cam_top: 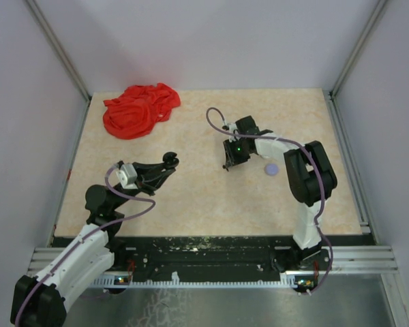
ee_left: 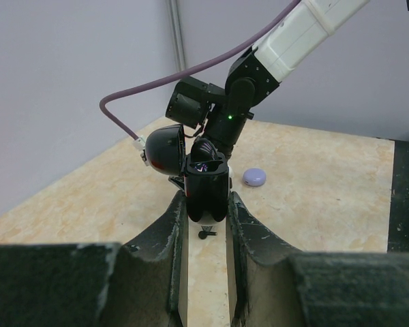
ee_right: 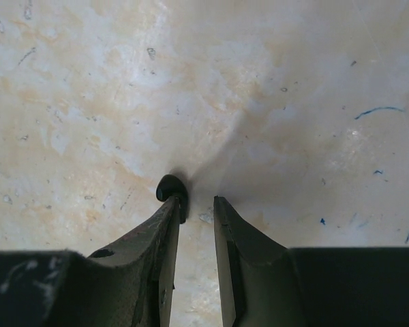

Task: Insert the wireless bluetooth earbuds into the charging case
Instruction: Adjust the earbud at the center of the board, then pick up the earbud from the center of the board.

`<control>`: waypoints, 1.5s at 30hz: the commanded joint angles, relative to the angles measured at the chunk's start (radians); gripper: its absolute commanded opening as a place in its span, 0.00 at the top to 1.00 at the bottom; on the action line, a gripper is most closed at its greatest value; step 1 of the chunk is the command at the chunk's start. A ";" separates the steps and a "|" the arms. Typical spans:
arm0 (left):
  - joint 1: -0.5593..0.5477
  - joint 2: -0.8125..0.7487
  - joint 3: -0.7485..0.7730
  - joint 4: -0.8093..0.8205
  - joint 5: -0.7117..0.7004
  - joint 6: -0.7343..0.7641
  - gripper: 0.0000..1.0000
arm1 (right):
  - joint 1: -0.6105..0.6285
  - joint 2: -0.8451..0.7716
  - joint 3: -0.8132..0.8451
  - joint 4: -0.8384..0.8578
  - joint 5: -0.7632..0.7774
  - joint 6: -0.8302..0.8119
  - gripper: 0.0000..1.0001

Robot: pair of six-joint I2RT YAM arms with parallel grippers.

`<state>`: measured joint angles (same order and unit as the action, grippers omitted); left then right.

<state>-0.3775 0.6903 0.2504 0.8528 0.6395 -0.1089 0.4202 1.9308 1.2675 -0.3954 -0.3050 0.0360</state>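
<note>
0 insertions evident. Left hand (ee_left: 206,208) pinches the open black charging case (ee_left: 206,185); right hand (ee_right: 198,203) sits at 1 black earbud (ee_right: 169,187) on the tabletop (ee_right: 313,82), not yet pinching it. Pickup, insertion remain.

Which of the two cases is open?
The black case clamped in the left gripper, its lid swung up; the lavender case lies closed on the table.

A tiny black earbud (ee_right: 170,187) is seen lying on the table (ee_left: 313,191); the black charging case (ee_left: 206,189) is held upright, lid open.
</note>
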 commanded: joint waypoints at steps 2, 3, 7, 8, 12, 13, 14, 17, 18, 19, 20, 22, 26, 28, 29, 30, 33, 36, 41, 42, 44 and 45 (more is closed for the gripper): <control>0.006 0.000 0.037 0.032 0.014 -0.011 0.99 | -0.018 -0.050 -0.035 0.090 -0.104 0.026 0.72; 0.007 0.000 0.038 0.032 0.014 -0.012 0.99 | -0.020 -0.048 -0.037 0.093 -0.105 0.026 0.72; 0.007 -0.002 0.038 0.032 0.016 -0.012 0.99 | -0.020 -0.037 -0.038 0.097 -0.121 0.028 0.73; 0.008 -0.001 0.038 0.032 0.017 -0.013 0.99 | -0.020 -0.035 -0.040 0.099 -0.129 0.028 0.73; 0.008 -0.001 0.038 0.033 0.019 -0.014 0.99 | -0.020 -0.039 -0.056 0.119 -0.178 0.028 0.72; 0.008 0.001 0.037 0.034 0.020 -0.015 0.99 | -0.020 -0.040 -0.059 0.123 -0.187 0.025 0.71; 0.008 0.001 0.038 0.035 0.020 -0.016 0.99 | -0.020 -0.041 -0.061 0.128 -0.188 0.025 0.71; 0.008 0.006 0.038 0.039 0.023 -0.020 0.99 | -0.018 -0.038 -0.063 0.135 -0.174 0.025 0.70; 0.008 0.008 0.039 0.040 0.024 -0.021 0.99 | -0.018 -0.036 -0.061 0.134 -0.162 0.024 0.70; 0.008 0.010 0.039 0.041 0.026 -0.023 0.99 | -0.018 -0.034 -0.058 0.128 -0.153 0.020 0.70; 0.008 0.011 0.039 0.041 0.027 -0.023 0.99 | -0.015 -0.030 -0.054 0.123 -0.142 0.017 0.70; 0.008 0.014 0.038 0.043 0.028 -0.025 0.99 | -0.006 -0.024 -0.048 0.116 -0.111 0.012 0.70; 0.008 0.016 0.038 0.045 0.028 -0.026 0.99 | 0.012 -0.006 -0.038 0.109 -0.088 0.008 0.72; 0.009 0.017 0.038 0.045 0.029 -0.026 0.99 | 0.016 -0.007 -0.043 0.114 -0.067 0.012 0.73; 0.008 0.017 0.038 0.045 0.030 -0.027 0.99 | 0.021 -0.007 -0.043 0.115 -0.052 0.012 0.73; 0.008 0.017 0.038 0.046 0.029 -0.028 0.99 | 0.027 -0.008 -0.041 0.113 -0.027 0.012 0.74; 0.009 0.018 0.039 0.049 0.032 -0.031 0.99 | 0.060 -0.006 -0.034 0.103 0.051 -0.003 0.74; 0.009 0.018 0.038 0.051 0.033 -0.030 0.99 | 0.081 0.004 -0.027 0.096 0.106 -0.011 0.73; 0.008 0.014 0.038 0.050 0.032 -0.026 0.99 | 0.122 0.042 0.006 0.036 0.218 -0.046 0.73; 0.008 0.013 0.038 0.050 0.031 -0.026 0.99 | 0.130 0.043 0.007 0.028 0.244 -0.049 0.73; 0.009 0.014 0.038 0.050 0.031 -0.026 0.99 | 0.141 0.042 0.007 0.013 0.282 -0.054 0.74; 0.009 0.013 0.038 0.050 0.032 -0.026 0.99 | 0.147 0.040 0.009 0.003 0.301 -0.058 0.75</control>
<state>-0.3748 0.7086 0.2508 0.8623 0.6590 -0.1310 0.5457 1.9324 1.2594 -0.3229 -0.1497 0.0174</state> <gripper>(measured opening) 0.267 0.259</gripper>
